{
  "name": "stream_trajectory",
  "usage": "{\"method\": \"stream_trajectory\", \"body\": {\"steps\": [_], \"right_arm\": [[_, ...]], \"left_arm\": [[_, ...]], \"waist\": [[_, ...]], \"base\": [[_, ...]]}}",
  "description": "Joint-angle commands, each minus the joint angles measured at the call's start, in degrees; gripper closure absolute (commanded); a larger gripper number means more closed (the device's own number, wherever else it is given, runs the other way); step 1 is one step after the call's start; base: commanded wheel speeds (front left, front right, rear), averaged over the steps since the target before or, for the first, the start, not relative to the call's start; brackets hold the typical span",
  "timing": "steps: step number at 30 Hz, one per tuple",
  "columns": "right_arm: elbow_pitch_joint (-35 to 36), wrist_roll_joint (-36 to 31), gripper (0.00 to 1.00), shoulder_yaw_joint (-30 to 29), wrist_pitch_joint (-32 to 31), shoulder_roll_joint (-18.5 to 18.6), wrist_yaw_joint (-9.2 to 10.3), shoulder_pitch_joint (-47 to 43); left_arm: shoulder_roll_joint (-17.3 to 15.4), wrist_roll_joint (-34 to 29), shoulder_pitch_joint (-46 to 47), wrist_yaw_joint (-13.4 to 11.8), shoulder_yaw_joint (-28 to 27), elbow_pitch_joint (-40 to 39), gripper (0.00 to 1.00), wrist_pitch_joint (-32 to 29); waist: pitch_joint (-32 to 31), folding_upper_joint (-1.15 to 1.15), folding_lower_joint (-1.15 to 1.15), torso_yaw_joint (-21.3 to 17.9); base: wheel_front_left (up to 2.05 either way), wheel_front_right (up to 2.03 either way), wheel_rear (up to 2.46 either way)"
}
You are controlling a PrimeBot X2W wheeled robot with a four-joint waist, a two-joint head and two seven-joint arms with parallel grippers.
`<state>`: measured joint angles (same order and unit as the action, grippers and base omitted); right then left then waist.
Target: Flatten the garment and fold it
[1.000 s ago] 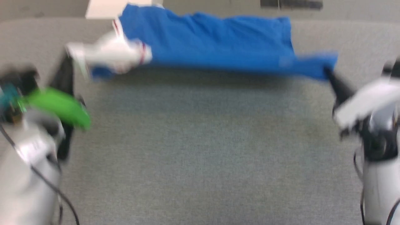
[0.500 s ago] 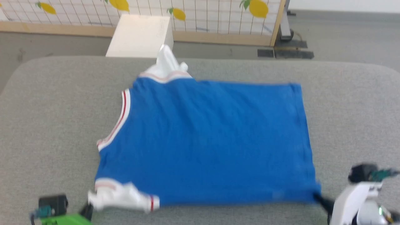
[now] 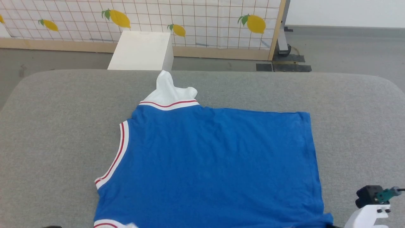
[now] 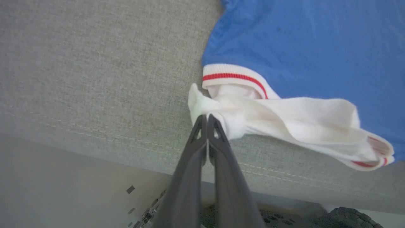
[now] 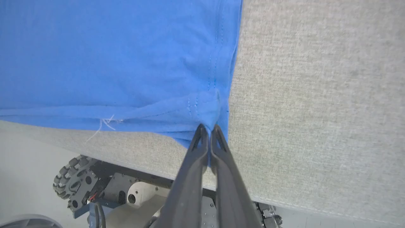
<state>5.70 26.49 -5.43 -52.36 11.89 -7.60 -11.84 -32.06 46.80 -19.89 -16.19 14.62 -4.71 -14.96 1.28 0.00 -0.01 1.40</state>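
The garment point(image 3: 208, 164), a bright blue T-shirt with white sleeves and red stripes, lies spread on the grey table point(image 3: 47, 126), plain blue side up, no lettering showing. One white sleeve point(image 3: 167, 88) points toward the far edge. In the left wrist view my left gripper point(image 4: 207, 117) is shut on the near white sleeve point(image 4: 284, 120) by the table's front edge. In the right wrist view my right gripper point(image 5: 208, 127) is shut on the blue hem corner point(image 5: 205, 107). Part of my right wrist point(image 3: 370, 202) shows at the head view's lower right.
A white box point(image 3: 140, 50) stands on the floor behind the table, before a lemon-print screen point(image 3: 190, 22). The table's front edge point(image 5: 284, 202) runs just below both grippers, with my wheeled base point(image 5: 95, 183) under it. Bare grey cloth lies left and right of the shirt.
The shirt, stretched in the air a second ago, now lies flat on the table. Both grippers have drawn its near edge back to the front edge. The head camera has tilted up.
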Motion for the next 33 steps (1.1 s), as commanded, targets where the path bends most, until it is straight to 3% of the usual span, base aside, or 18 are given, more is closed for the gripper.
{"method": "stream_trajectory", "body": {"steps": [1, 9, 12, 19, 33], "right_arm": [[0.51, -0.9, 1.0, -1.2, 1.19, -0.07, 0.11, 0.43], [2.1, -1.95, 1.0, -2.26, 3.52, -1.1, 0.11, 5.02], [1.16, -4.21, 1.0, -0.43, 4.45, -1.01, 0.11, 11.43], [-1.82, -7.16, 1.0, 2.67, 4.36, -0.76, 0.11, 17.82], [-9.02, -8.71, 1.0, 5.76, 2.05, -1.37, 0.11, 23.03]], "left_arm": [[-0.48, 0.01, -0.05, -0.41, -1.15, -0.93, 1.0, 1.13], [-0.68, -3.25, 7.84, 0.72, -1.71, -4.6, 1.0, 5.12], [0.1, -4.55, 18.54, 2.88, -0.77, 0.42, 1.0, 5.64], [1.63, -5.64, 28.98, 5.85, 0.97, 7.7, 1.0, 6.37], [4.45, -5.73, 38.53, 10.84, 3.67, 21.72, 1.0, 8.03]], "waist": [[-0.24, 0.0, 0.01, -0.13], [1.64, 0.0, 0.01, -0.48], [5.9, 0.0, 0.01, -1.37], [11.36, 0.0, 0.01, -1.68], [17.15, 0.0, 0.01, -1.68]], "base": [[0.0, 0.0, 0.0], [0.0, 0.0, 0.0], [0.0, 0.0, 0.0], [0.0, 0.0, 0.0], [0.0, 0.0, 0.0]]}}
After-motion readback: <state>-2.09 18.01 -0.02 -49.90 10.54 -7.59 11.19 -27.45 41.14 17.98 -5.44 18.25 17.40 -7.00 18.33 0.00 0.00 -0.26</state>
